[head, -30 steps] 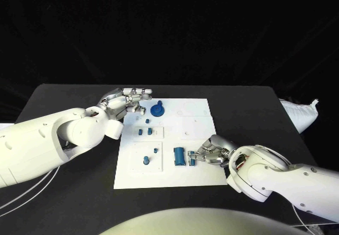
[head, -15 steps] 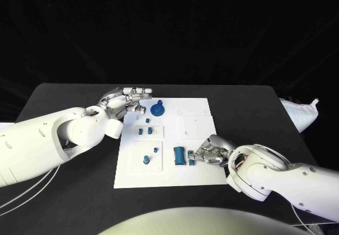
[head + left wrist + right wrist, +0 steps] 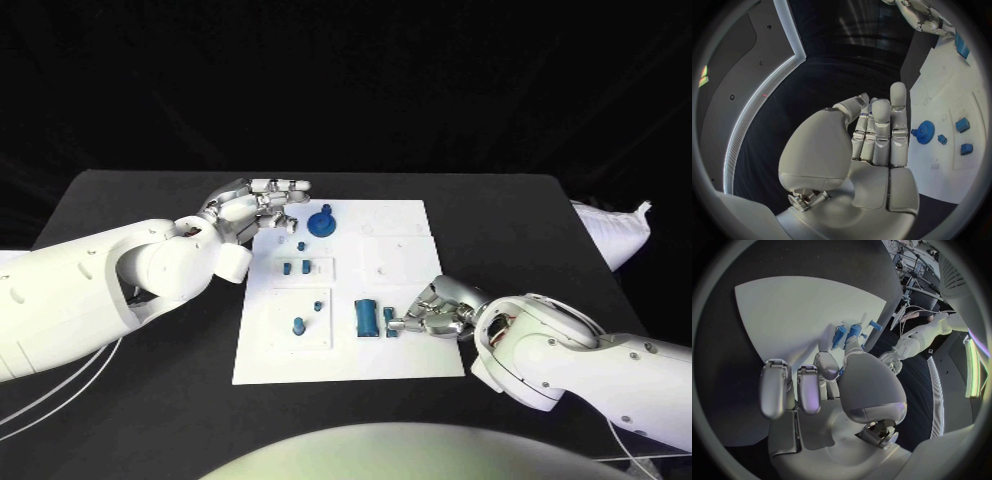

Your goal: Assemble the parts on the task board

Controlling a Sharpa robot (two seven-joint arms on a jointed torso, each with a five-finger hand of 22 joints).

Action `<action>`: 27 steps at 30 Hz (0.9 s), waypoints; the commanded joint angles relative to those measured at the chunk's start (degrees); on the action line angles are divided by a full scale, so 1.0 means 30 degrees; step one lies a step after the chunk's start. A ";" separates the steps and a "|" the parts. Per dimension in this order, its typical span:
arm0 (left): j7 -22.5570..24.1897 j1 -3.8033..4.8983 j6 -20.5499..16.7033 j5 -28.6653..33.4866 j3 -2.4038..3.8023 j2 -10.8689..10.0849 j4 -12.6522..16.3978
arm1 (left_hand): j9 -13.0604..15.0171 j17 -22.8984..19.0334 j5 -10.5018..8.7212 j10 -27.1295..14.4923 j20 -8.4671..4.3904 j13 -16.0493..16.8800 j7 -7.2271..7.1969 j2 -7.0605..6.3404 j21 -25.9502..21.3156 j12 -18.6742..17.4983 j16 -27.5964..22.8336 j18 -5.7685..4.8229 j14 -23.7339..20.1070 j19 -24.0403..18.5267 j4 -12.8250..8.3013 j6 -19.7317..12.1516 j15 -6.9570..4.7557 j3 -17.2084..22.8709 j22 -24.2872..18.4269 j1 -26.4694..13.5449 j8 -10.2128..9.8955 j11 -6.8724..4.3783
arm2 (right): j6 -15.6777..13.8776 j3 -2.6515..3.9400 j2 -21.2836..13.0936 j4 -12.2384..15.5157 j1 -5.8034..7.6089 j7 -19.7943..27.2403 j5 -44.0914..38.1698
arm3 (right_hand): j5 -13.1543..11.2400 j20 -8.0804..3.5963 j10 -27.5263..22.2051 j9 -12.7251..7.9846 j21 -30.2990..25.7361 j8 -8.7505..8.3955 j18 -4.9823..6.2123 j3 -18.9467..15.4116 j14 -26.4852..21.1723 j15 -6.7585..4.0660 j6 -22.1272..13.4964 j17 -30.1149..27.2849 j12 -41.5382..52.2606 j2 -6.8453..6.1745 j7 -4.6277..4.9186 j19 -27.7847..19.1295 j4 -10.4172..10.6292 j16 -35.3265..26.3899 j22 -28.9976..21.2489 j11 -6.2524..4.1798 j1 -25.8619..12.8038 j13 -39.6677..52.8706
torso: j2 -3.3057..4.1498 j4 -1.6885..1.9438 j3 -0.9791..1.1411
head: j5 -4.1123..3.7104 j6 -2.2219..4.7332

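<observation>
The right robot hand (image 3: 433, 308), in the lower right of the frame, is curling its fingers against a small blue peg (image 3: 391, 321) just beside a blue cylinder (image 3: 366, 317) lying on the task board (image 3: 404, 360); whether it is truly pinching the peg I cannot tell. The left robot hand (image 3: 261, 204), fingers apart and holding nothing, is hovering at the board's upper-left edge beside the blue gear (image 3: 322, 222), well apart from the peg, so the right hand is nearer.
</observation>
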 commanded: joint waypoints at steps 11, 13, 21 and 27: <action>0.0062 -0.0053 0.0318 -0.0048 0.0008 0.0090 -0.0018 | -0.0026 -0.0022 0.0040 -0.0113 0.0022 -0.0014 -0.0010 -0.0072 -0.0077 0.0113 0.0045 0.0343 -0.0151 0.0099 -0.0063 -0.0137 0.0023 -0.0022 -0.0007 -0.0025 0.0018 0.0046 | 0.1335 -0.0005 0.0087 -0.0058 -0.0054 0.0915 -0.0586 | -0.0150 -0.0129 0.0118 0.0133 0.0070 0.0075 -0.0185 -0.0193 0.1331 -0.0158 0.0011 0.1284 -0.0055 0.0235 0.0003 0.0005 -0.0298 -0.0082 0.0054 -0.0065 0.1106 0.0071 | -0.0013 0.0040 -0.0012 | -0.0079 0.0122; 0.0062 -0.0055 0.0320 -0.0048 0.0008 0.0095 -0.0033 | -0.0027 -0.0011 0.0041 -0.0118 0.0024 -0.0015 -0.0003 -0.0063 -0.0077 0.0116 0.0053 0.0342 -0.0147 0.0098 -0.0058 -0.0146 0.0026 -0.0019 -0.0007 -0.0031 0.0015 0.0050 | 0.1336 -0.0005 0.0162 -0.0113 -0.0055 0.0876 -0.0644 | -0.0150 -0.0129 0.0124 0.0141 0.0076 0.0078 -0.0187 -0.0200 0.1333 -0.0158 0.0013 0.1293 -0.0037 0.0268 0.0002 0.0009 -0.0308 -0.0077 0.0066 -0.0065 0.1149 0.0086 | -0.0021 0.0041 -0.0020 | -0.0089 0.0100; 0.0061 -0.0060 0.0335 -0.0049 0.0008 0.0088 -0.0021 | -0.0027 -0.0011 0.0041 -0.0118 0.0024 -0.0015 -0.0003 -0.0063 -0.0077 0.0116 0.0053 0.0342 -0.0147 0.0098 -0.0058 -0.0146 0.0026 -0.0019 -0.0007 -0.0031 0.0015 0.0050 | 0.1120 -0.0009 0.0663 -0.0715 -0.0085 0.0406 -0.1236 | -0.0080 -0.0134 0.0154 0.0238 0.0097 0.0136 -0.0194 -0.0217 0.1341 -0.0170 0.0082 0.1328 -0.0015 0.0753 -0.0021 0.0025 -0.0378 -0.0059 0.0109 -0.0084 0.1534 0.0124 | 0.0028 0.0047 -0.0003 | -0.0028 0.0084; 0.0057 -0.0061 0.0334 -0.0051 0.0008 0.0071 -0.0020 | -0.0027 -0.0011 0.0041 -0.0118 0.0024 -0.0015 -0.0003 -0.0063 -0.0077 0.0116 0.0053 0.0342 -0.0147 0.0098 -0.0058 -0.0146 0.0026 -0.0019 -0.0007 -0.0031 0.0015 0.0050 | 0.1011 -0.0011 0.0921 -0.1144 -0.0114 0.0252 -0.1463 | -0.0017 -0.0147 0.0180 0.0315 0.0100 0.0195 -0.0194 -0.0223 0.1344 -0.0187 0.0146 0.1344 0.0031 0.1022 -0.0044 0.0029 -0.0548 -0.0053 0.0119 -0.0105 0.1901 0.0174 | 0.0010 0.0045 -0.0017 | 0.0008 0.0048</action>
